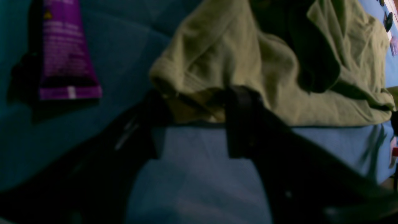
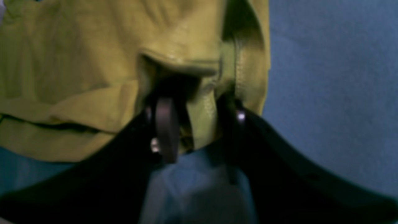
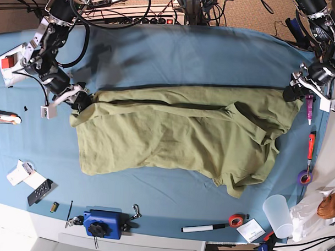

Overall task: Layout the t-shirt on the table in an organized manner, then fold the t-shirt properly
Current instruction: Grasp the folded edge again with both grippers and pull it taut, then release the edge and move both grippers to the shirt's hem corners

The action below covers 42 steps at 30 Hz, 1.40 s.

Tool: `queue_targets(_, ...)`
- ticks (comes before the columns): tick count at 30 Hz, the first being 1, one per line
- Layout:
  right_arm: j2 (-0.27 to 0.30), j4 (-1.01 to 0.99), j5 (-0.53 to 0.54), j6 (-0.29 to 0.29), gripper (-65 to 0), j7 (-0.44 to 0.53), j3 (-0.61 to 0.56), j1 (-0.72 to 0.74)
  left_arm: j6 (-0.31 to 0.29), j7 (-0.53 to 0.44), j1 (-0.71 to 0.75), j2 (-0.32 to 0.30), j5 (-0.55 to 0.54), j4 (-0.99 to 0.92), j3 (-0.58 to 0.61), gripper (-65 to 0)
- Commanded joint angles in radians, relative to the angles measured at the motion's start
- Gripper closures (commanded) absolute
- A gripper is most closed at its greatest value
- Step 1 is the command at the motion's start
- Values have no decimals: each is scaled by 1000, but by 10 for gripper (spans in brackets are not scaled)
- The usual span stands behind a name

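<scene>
A blue-teal table (image 3: pixel 175 54) bears the t-shirt (image 3: pixel 178 137) amid scattered tools.

I see the t-shirt (image 3: pixel 172 136) lying across the middle of the table (image 3: pixel 175 54), the marker (image 3: pixel 205 228) before it, the plastic cup (image 3: pixel 278 215) at front right.
</scene>
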Motion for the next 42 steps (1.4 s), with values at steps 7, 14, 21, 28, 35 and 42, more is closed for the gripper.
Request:
queue_targets(7,14,14,-55,-32,0,5,11,14,-3,-1,-5,-14,-14,11,-2,0)
queue_targets(14,16,16,-50,-7,0,-42,127,14,-4,107,-5,-18,-182,13,-2,0)
queue_targets(21,22,16,47,36,0,-167,204,12,-3,153,12,-39,-211,15,-3,0)
queue_targets(28,32,72,52,36,0,-170,210,-48,-4,172,84,-70,-274,42,-3,0)
queue_targets(35,39,245,52,36,0,-196,212,-121,-31,201,124,-75,-328,76,-5,0)
queue_targets(42,39,276,52,24,0,-234,212,-180,-30,208,214,-89,-330,151,-5,0)
